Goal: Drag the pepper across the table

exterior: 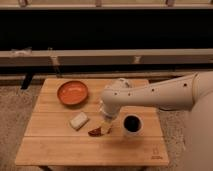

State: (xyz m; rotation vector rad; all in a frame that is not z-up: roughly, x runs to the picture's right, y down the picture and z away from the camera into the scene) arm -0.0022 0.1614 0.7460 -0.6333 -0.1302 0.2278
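Note:
The pepper [97,131] is small, dark red and tapered, lying near the middle of the light-wood slatted table [60,150]. My gripper [106,126] points down from the white arm that reaches in from the right. Its tip stands well above the pepper's right end, not touching it. The arm's wrist hides part of the table behind it.
An orange bowl [72,92] sits at the back left. A pale rectangular block [78,120] lies left of the pepper. A white cup with dark contents [132,124] stands just right of the gripper. A small dark logo [156,153] marks the front right corner.

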